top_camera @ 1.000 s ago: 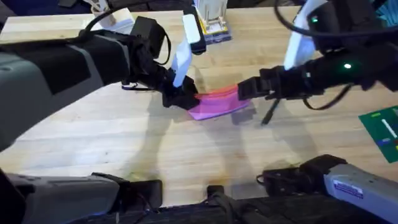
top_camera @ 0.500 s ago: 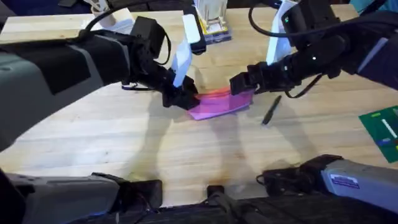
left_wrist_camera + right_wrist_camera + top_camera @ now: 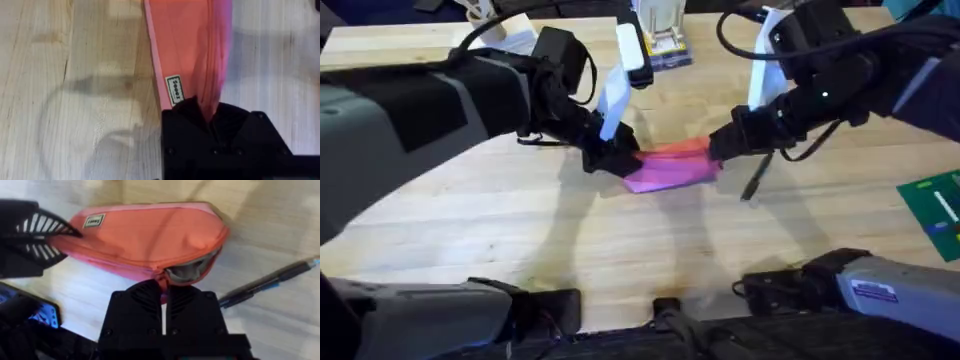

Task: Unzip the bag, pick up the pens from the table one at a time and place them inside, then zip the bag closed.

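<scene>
Hands: two, left (image 3: 620, 160), right (image 3: 715, 150) gripping one bag (image 3: 665, 170); one pen (image 3: 757, 178)

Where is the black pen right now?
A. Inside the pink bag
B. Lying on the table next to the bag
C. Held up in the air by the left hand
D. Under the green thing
B: the black pen lies flat on the table, just beside the open end of the pink bag, and no hand holds it.
</scene>
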You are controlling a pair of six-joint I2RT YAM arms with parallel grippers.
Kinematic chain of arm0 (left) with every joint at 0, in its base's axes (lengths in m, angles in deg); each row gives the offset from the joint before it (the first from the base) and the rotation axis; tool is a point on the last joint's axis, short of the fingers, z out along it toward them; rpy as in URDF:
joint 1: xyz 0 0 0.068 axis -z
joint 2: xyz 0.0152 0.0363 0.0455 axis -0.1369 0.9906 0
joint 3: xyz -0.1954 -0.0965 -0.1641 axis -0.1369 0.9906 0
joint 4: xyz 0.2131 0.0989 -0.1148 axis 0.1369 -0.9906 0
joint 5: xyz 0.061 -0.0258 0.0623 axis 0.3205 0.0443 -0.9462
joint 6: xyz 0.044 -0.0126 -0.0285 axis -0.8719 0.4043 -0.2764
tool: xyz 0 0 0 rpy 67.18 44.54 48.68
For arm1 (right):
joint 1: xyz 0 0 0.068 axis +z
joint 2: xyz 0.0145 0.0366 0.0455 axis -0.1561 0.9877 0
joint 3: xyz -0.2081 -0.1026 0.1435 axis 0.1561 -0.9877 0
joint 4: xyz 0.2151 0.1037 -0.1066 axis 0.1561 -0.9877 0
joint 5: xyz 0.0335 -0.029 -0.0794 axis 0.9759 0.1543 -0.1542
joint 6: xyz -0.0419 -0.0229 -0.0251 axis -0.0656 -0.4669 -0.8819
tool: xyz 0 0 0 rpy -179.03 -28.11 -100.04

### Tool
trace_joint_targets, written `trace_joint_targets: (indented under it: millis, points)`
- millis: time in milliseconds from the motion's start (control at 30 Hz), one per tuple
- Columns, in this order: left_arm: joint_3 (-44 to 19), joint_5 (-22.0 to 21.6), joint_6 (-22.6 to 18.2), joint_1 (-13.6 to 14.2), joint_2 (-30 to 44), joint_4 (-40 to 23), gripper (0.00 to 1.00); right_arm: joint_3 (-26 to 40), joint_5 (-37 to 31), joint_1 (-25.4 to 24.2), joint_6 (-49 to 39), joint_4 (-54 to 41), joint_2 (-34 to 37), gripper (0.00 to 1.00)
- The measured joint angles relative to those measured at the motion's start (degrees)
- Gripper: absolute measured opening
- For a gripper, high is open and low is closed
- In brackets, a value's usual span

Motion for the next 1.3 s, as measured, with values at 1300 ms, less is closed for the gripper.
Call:
trace_joint_targets:
  millis: [1300]
  points:
    - [0.0, 0.15, 0.0, -0.5, 0.0, 0.0, 0.047, 3.36, 0.33, 17.07, 7.98, 11.84, -0.26, 0.031]
